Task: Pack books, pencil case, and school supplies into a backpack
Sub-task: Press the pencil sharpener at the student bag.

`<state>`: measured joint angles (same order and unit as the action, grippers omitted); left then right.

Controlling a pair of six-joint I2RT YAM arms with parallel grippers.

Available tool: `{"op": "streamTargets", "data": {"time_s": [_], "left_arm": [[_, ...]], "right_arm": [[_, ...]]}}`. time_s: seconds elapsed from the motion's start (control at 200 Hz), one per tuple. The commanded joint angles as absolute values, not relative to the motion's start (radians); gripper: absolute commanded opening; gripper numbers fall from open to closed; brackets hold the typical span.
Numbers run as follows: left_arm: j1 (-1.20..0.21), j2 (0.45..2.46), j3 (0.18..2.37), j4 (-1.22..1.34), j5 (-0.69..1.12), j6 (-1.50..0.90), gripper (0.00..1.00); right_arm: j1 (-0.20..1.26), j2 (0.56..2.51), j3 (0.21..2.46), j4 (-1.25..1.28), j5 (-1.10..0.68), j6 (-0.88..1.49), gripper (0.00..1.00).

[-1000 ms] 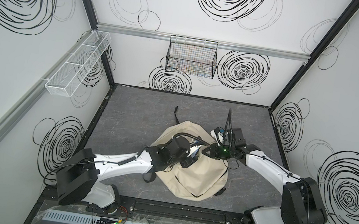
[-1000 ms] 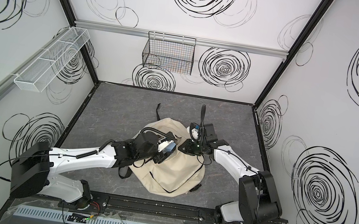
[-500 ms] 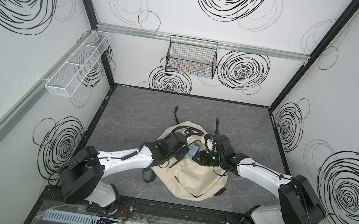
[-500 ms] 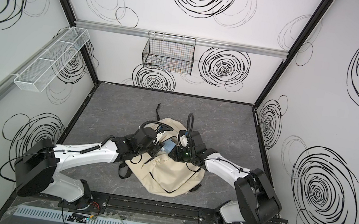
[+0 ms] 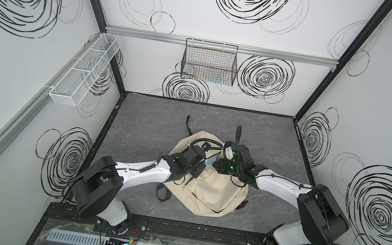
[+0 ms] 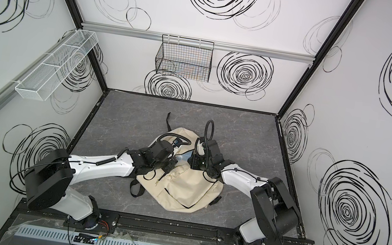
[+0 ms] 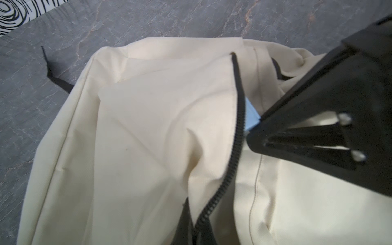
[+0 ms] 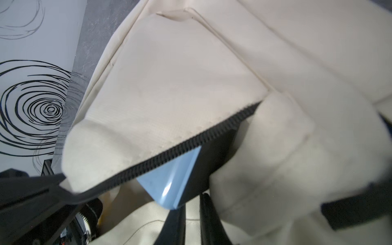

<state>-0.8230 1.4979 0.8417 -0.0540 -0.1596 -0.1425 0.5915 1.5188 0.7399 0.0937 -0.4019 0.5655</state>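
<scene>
In both top views the backpack lies mid-desk, toward the front edge. No books or pencil case show outside it, so probably only the school supplies remain.

Left wrist view: the left tool pinches the zip edge, holding the mouth open.

Right wrist view: the school supplies sit in that mouth at the right tool's tips. Whether it clamps them, I cannot tell.

arms: white shells, black joints | end effectors: black | cables: black
</scene>
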Motion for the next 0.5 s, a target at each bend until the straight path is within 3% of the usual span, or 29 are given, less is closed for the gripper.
{"op": "streamTargets", "data": {"time_s": [0.0,0.2,0.35,0.375,0.43,0.495], "left_arm": [[-0.83,1.462,0.841,0.003,-0.086,-0.138,0.0],[-0.821,1.454,0.853,0.009,-0.097,-0.147,0.0],[-0.803,1.411,0.859,-0.009,-0.104,-0.167,0.0],[-0.8,1.391,0.855,-0.008,-0.103,-0.166,0.09],[-0.8,1.335,0.838,-0.001,-0.111,-0.17,0.41],[-0.8,1.251,0.804,0.01,-0.12,-0.187,0.53]], "right_arm": [[0.611,1.533,0.781,0.208,-0.352,0.557,0.18],[0.625,1.564,0.81,0.084,-0.233,0.536,0.24],[0.624,1.507,0.802,0.037,-0.29,0.496,0.28],[0.626,1.495,0.802,0.042,-0.327,0.48,0.3],[0.638,1.464,0.799,0.048,-0.378,0.454,0.33],[0.659,1.413,0.788,0.036,-0.359,0.446,0.35]]}}
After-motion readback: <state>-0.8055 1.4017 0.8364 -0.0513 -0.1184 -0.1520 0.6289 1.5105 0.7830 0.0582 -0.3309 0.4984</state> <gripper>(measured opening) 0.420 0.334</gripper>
